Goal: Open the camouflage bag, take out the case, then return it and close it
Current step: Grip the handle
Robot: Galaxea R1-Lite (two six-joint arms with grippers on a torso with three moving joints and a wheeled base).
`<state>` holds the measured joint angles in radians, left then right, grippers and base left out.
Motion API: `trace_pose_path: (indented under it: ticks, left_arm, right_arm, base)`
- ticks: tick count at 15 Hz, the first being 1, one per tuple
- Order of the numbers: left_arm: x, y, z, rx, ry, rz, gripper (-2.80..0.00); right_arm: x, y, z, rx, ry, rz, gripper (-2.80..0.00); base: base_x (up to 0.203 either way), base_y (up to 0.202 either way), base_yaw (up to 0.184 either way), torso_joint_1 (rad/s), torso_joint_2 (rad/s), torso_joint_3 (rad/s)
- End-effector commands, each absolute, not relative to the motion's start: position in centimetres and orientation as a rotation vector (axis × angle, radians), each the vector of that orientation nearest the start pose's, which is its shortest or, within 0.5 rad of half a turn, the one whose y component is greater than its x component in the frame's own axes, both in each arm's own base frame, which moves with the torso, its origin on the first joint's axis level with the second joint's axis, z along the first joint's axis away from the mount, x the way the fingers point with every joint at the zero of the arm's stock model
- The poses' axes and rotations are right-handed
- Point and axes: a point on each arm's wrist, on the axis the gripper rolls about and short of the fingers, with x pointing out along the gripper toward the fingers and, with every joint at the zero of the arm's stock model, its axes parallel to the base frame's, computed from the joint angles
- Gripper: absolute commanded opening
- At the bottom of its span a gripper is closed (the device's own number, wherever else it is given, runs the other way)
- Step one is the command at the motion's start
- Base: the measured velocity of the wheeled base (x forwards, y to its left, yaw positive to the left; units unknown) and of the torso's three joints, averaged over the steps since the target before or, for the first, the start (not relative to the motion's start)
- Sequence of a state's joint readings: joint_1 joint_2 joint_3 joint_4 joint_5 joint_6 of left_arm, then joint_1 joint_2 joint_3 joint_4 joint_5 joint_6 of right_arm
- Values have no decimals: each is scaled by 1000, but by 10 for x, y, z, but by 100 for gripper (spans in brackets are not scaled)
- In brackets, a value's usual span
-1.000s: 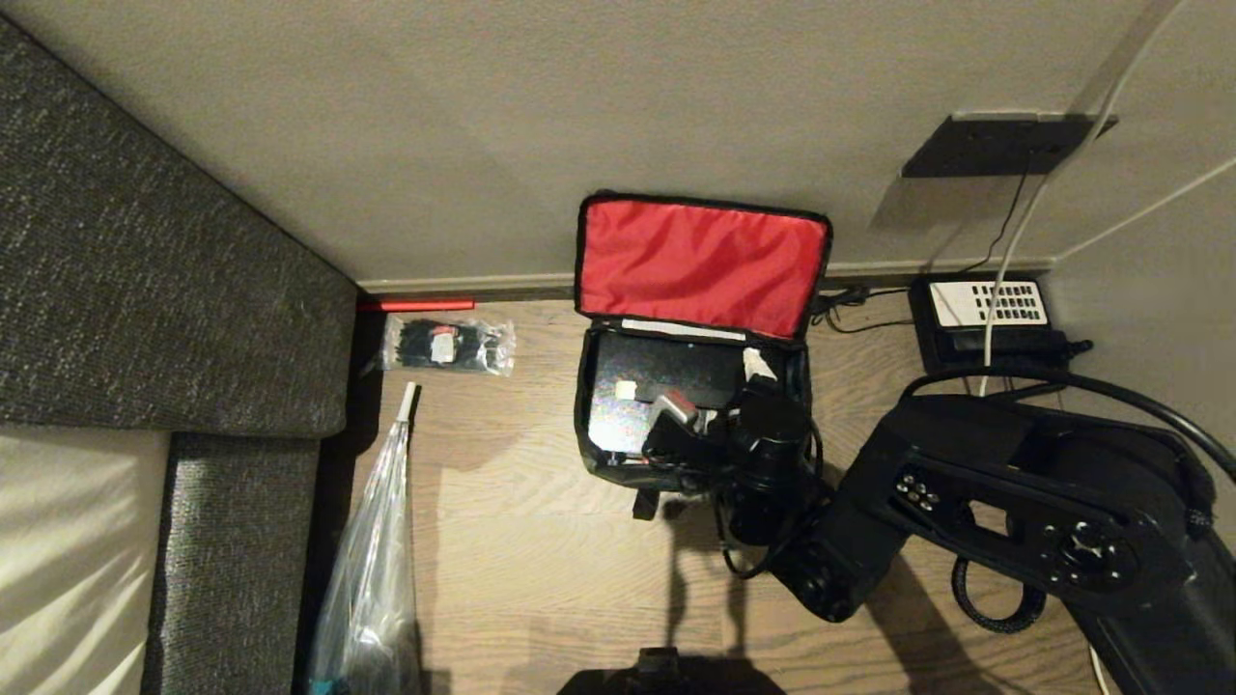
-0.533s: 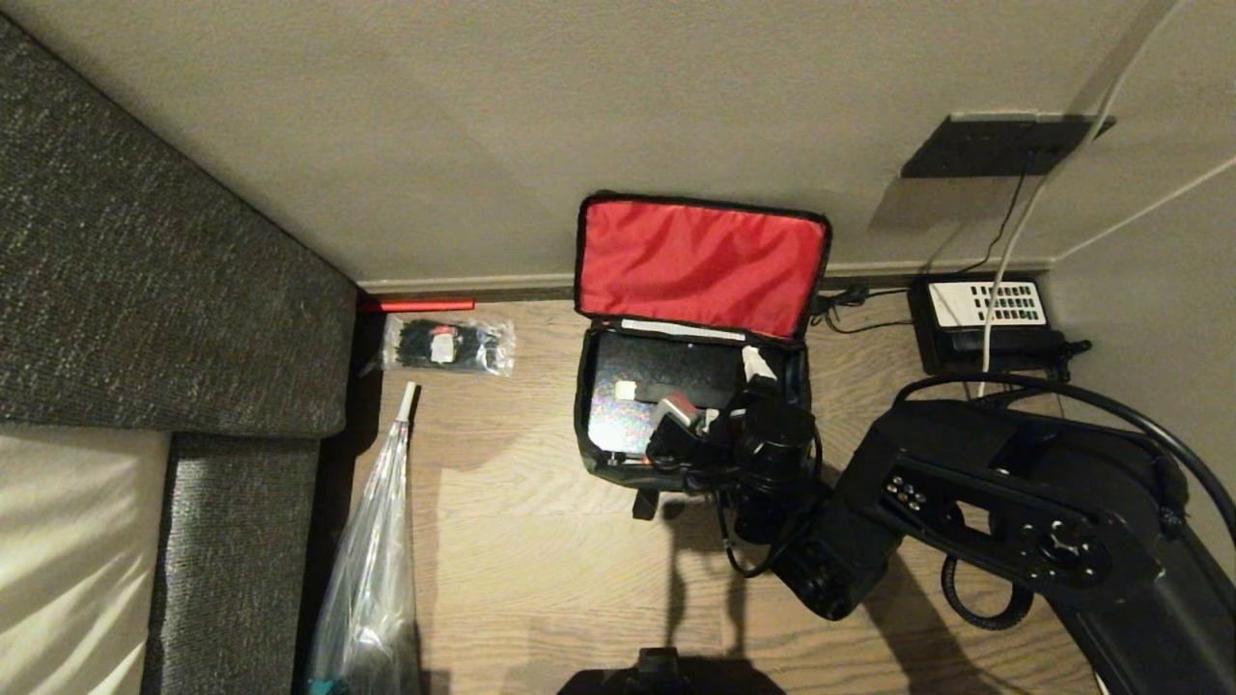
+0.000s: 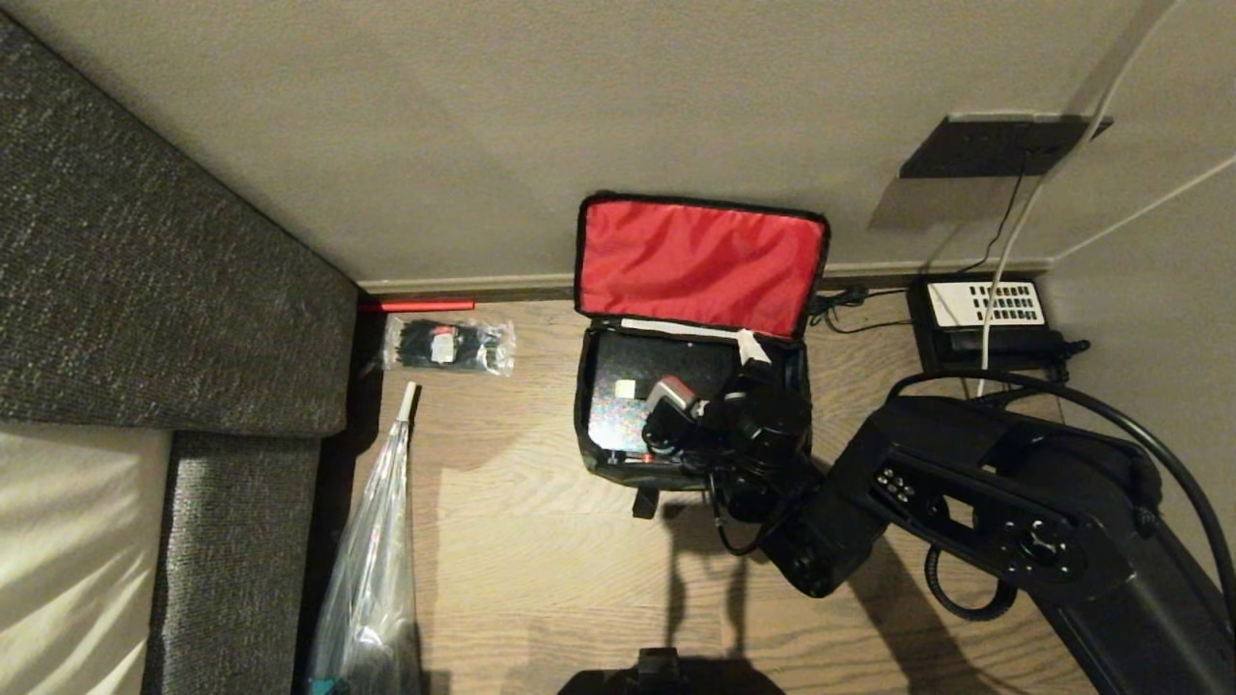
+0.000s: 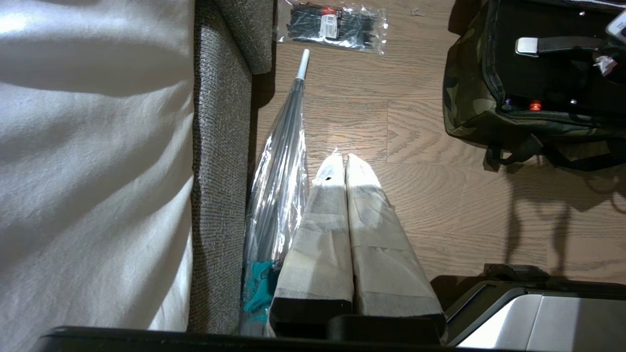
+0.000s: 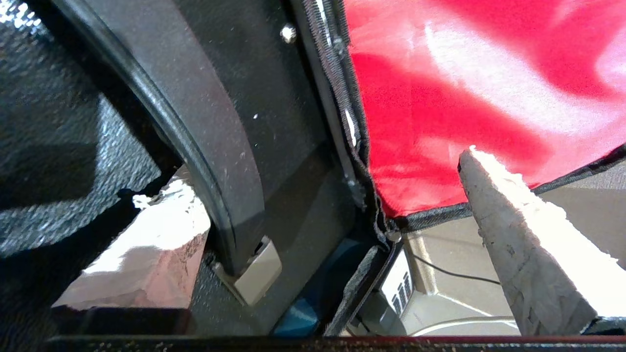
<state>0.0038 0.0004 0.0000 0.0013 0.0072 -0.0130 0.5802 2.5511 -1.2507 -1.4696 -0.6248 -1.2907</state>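
The bag (image 3: 695,338) stands open, case (image 3: 637,386) inside; the right gripper (image 3: 748,362), spread wide, hides the case's right end

The camouflage bag (image 3: 599,449) is green-brown outside, lined bright red, holding a seemingly black case (image 3: 666,372) with a pale-ended black handle.
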Motion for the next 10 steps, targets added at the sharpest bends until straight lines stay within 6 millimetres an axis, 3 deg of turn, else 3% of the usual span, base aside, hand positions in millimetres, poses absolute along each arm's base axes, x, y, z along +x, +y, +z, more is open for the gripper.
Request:
trace_pose_path:
  ticks: [1,10]
  left_arm:
    - [-23,0,74,-14,3,12,-280]
    - [-23,0,74,-14,3,13,-280]
  right_arm:
    - [402,242,31,-1195,-89,-142,0]
    - [410,235,22,-1195,-74,-164,0]
  base:
    - [0,0,0,0,0,0]
    - [0,0,0,0,0,0]
